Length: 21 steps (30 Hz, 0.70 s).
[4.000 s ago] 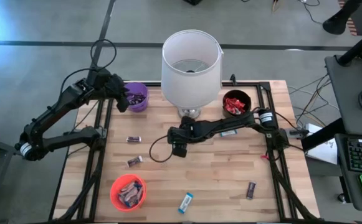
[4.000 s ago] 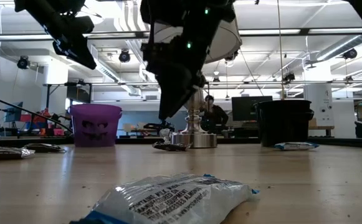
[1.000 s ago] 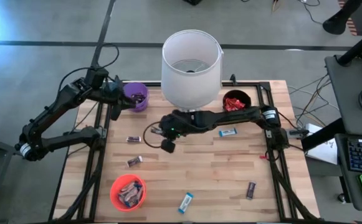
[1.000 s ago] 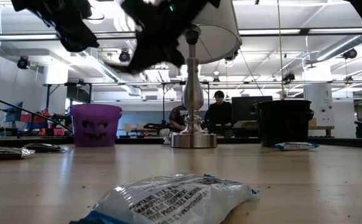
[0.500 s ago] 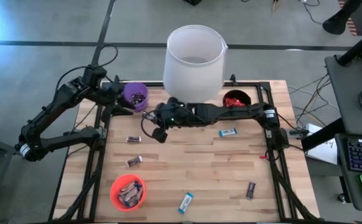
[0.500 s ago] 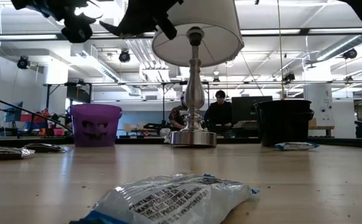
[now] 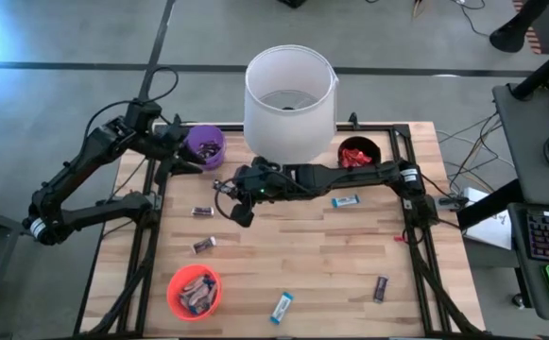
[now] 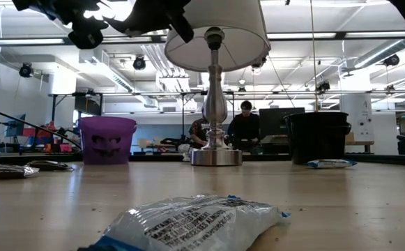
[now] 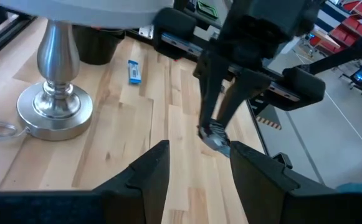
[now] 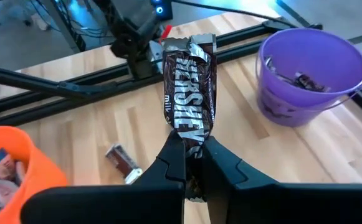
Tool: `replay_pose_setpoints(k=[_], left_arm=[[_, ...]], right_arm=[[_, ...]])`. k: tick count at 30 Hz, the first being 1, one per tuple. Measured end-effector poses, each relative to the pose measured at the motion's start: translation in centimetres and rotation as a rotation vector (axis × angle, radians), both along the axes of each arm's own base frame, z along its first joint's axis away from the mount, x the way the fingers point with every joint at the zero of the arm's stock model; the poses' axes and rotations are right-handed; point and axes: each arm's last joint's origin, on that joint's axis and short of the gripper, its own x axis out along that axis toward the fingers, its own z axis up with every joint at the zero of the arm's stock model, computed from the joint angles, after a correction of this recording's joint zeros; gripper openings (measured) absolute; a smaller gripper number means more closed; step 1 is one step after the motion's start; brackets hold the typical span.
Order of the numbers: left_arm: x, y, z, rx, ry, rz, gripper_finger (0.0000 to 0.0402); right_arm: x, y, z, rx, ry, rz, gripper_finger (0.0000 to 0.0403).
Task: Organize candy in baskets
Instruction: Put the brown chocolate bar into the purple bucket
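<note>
The right gripper (image 10: 193, 163) is clamped on one dark brown candy bar (image 10: 189, 87), pinched by its lower end so the wrapper stands up past the fingertips; in the high view this gripper (image 7: 239, 210) hangs over the table's middle-left area. Three baskets are counted: a purple basket (image 7: 206, 146) near the right gripper toward the table's far left corner, holding a few dark bars; an orange basket (image 7: 195, 291) on the near side of it, holding several bars; and a black basket (image 7: 358, 155) well apart, back along the right arm, holding red candy. Five loose bars lie on the table: two dark bars (image 7: 202, 212) (image 7: 204, 245) just beside the right gripper on its left, one blue-and-white bar (image 7: 346, 200) under the right arm's forearm, one blue-and-white bar (image 7: 282, 307) at the near edge, and one dark bar (image 7: 380, 288) toward the near right corner. A white lamp (image 7: 290, 93) stands just behind the right arm, its metal base (image 9: 55, 112) between the purple and black baskets. The right arm reaches high and nearly straight across from the right edge. The left gripper (image 7: 181, 159), fingers (image 9: 149, 174) apart and empty, sits just beside the purple basket, its arm bent back off the left edge.
</note>
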Motion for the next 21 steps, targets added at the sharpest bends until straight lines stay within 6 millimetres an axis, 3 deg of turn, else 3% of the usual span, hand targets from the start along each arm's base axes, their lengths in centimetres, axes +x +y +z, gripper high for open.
replay_pose_setpoints(k=[7, 13, 21], left_arm=[[0.0, 0.0, 0.0, 0.013, -0.004, -0.004, 0.0150], [0.0, 0.0, 0.0, 0.013, -0.003, -0.005, 0.0150], [-0.5, -1.0, -0.1, -0.110, -0.060, -0.147, 0.0150]], right_arm=[[-0.1, 1.9, -0.5, 0.021, 0.011, 0.023, 0.0013], [-0.1, 2.4, -0.6, 0.061, 0.000, 0.007, 0.0013], [0.5, 3.0, 0.8, 0.061, -0.155, -0.002, 0.0013]])
